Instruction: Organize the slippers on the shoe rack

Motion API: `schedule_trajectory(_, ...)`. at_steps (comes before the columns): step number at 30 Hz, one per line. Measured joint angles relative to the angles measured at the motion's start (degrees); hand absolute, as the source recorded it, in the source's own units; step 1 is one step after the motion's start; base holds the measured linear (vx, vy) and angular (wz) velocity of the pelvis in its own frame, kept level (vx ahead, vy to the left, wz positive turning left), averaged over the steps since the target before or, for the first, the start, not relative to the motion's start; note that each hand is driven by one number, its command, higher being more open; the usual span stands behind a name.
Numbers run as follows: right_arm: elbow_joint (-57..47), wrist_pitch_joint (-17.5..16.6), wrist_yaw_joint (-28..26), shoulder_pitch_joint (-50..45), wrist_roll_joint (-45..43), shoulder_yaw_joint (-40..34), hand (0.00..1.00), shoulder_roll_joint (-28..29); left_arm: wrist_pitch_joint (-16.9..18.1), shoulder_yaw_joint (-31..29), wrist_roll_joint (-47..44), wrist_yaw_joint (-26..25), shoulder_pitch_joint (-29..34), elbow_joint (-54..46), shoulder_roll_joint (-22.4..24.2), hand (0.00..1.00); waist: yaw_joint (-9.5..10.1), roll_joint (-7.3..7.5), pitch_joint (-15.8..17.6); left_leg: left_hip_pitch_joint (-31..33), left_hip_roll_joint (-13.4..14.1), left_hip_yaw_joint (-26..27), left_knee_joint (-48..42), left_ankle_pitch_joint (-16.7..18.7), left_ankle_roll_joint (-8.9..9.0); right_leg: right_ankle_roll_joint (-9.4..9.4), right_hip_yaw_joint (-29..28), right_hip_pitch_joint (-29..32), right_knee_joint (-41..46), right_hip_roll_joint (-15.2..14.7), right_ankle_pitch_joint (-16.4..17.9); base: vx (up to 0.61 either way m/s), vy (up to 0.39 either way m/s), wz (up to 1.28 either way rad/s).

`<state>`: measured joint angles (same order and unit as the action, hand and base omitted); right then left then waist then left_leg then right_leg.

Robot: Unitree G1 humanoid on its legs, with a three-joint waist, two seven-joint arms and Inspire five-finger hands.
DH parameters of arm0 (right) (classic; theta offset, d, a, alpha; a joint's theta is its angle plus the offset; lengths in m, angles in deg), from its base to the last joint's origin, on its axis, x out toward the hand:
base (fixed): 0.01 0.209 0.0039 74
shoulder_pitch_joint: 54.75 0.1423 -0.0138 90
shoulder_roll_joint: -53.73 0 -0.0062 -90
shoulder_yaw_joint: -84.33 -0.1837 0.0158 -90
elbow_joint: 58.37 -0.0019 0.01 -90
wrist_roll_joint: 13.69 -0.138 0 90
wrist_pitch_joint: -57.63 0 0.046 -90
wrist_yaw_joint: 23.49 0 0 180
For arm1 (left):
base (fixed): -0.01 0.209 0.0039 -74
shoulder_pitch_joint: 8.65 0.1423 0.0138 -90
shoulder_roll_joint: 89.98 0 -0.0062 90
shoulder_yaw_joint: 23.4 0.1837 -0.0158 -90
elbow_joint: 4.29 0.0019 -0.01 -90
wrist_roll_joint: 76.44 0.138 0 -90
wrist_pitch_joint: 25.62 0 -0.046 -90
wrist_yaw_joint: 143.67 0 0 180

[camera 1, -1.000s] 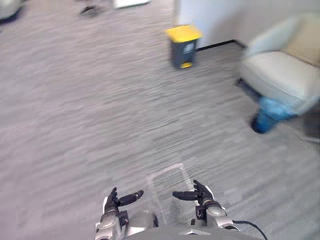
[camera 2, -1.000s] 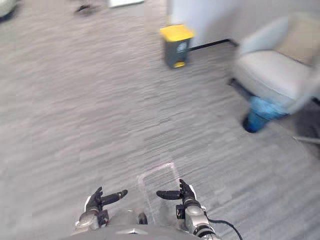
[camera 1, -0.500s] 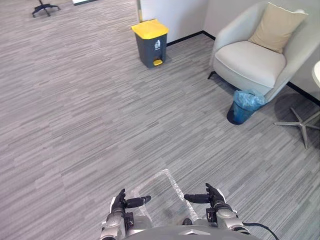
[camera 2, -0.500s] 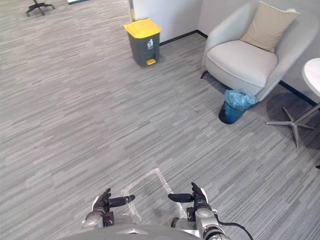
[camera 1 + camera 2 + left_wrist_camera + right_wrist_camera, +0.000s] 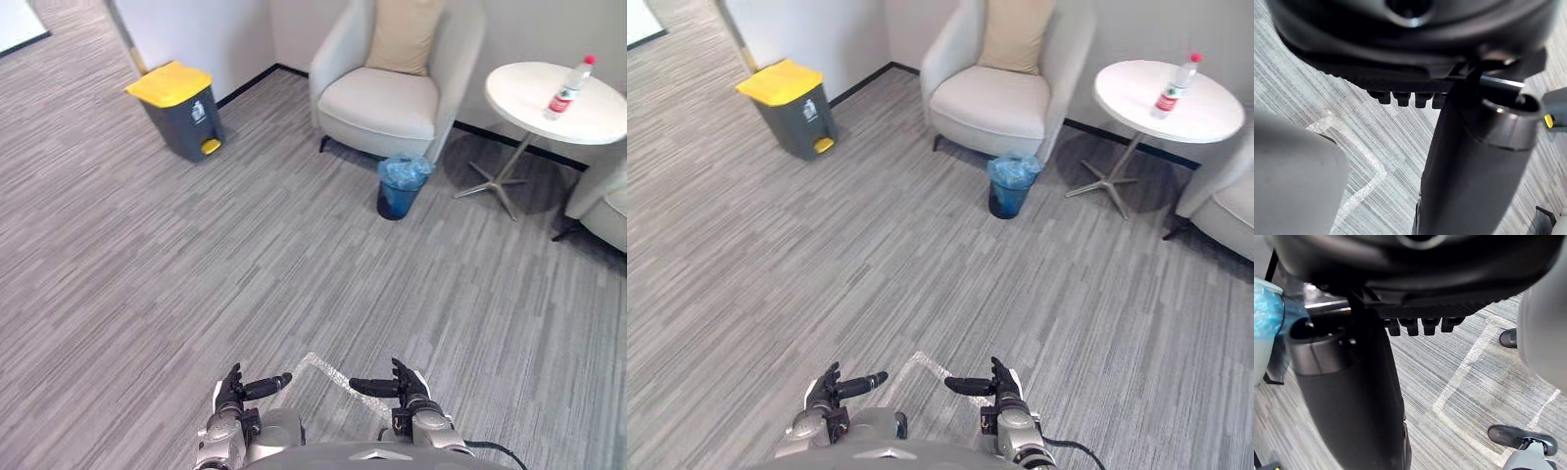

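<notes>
Both hands hang low in front of me over grey carpet, holding nothing. In the left eye view my left hand (image 5: 233, 397) has relaxed fingers and its thumb points inward toward the right one. My right hand (image 5: 407, 388) mirrors it, thumb pointing left. The left wrist view looks past the left hand (image 5: 1415, 63) and its thumb to bare carpet. The right wrist view gives the same look past the right hand (image 5: 1415, 289).
A taped outline (image 5: 328, 375) marks the carpet between the hands. Farther off stand a grey bin with a yellow lid (image 5: 179, 108), a pale armchair (image 5: 387, 98) with a tan cushion, a blue-lined waste basket (image 5: 402, 186), and a round white table (image 5: 554, 103) bearing a bottle (image 5: 569, 86).
The camera has swung right: bin and armchair slid left in the picture, and the round table with its bottle came into view. Both hands keep the same pose.
</notes>
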<state>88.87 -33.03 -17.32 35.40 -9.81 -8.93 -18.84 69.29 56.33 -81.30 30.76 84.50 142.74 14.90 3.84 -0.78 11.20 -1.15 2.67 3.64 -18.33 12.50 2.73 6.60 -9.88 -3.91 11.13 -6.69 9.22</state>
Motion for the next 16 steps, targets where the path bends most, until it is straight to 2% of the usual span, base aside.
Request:
schedule_trajectory(6,3.53,-0.15,0.03,1.38,0.00,-0.01,1.00,-2.16,0.02,0.62,0.02,0.65,-0.10,1.76,-0.31,1.00,-0.74,-0.38,-1.15,-0.32,0.08,1.50,1.79,-0.73,-1.11,0.47,-1.95,1.84,-1.05,0.39,-2.56,0.00,-0.006,-0.29)
schedule_trajectory(8,4.71,-0.14,0.03,1.79,0.04,0.24,1.00,-3.24,0.02,1.08,-0.01,0.62,-0.19,1.96,-0.40,1.00,-0.65,-0.77,-1.37,-0.32,0.56,2.12,2.70,-1.39,-1.42,0.01,2.01,3.05,-1.11,0.70,-4.96,-0.04,-0.002,-0.28)
schedule_trajectory(9,5.04,-0.14,0.04,1.90,0.06,0.63,1.00,-3.65,0.02,1.18,-0.02,0.62,-0.19,2.10,-0.55,1.00,-0.66,-0.89,-1.45,-0.34,0.65,1.82,3.31,-1.83,-1.47,-0.91,5.09,3.38,-1.29,0.72,-6.09,-0.12,0.026,-0.44)
schedule_trajectory(10,6.22,-0.11,0.08,1.81,0.10,0.72,1.00,-5.07,0.01,3.01,-0.08,0.81,-0.20,2.33,-1.44,1.00,-0.85,-0.64,-1.60,-0.04,0.38,2.11,3.84,-2.78,-1.98,-2.17,8.89,2.33,-5.60,0.28,-9.50,-0.18,0.042,-0.32)
schedule_trajectory(12,6.65,-0.08,0.07,1.15,0.12,0.73,1.00,-5.49,0.00,3.07,-0.09,0.87,-0.16,2.35,-1.79,1.00,-0.90,-0.07,-1.85,-0.18,-0.06,2.18,4.33,-3.39,-1.63,-2.29,10.82,0.85,-8.53,-0.37,-10.94,-0.18,0.026,-0.15)
schedule_trajectory(15,7.21,-0.07,0.00,1.14,0.47,1.15,1.00,-5.57,-0.03,2.86,-0.09,0.83,-0.15,2.32,-1.81,1.00,-0.66,0.19,-2.05,-0.99,-0.22,2.92,6.65,-3.57,1.01,-1.71,11.36,0.55,-11.99,-0.30,-13.81,-0.14,-0.018,-0.34)
schedule_trajectory(16,7.21,-0.08,0.00,1.13,0.47,1.15,1.00,-5.59,-0.04,2.85,-0.08,0.83,-0.14,2.32,-1.81,1.00,-0.67,0.16,-2.06,-1.07,-0.30,2.68,6.80,-3.57,1.27,-1.80,11.35,0.54,-12.24,-0.23,-14.05,-0.07,-0.016,-0.19)
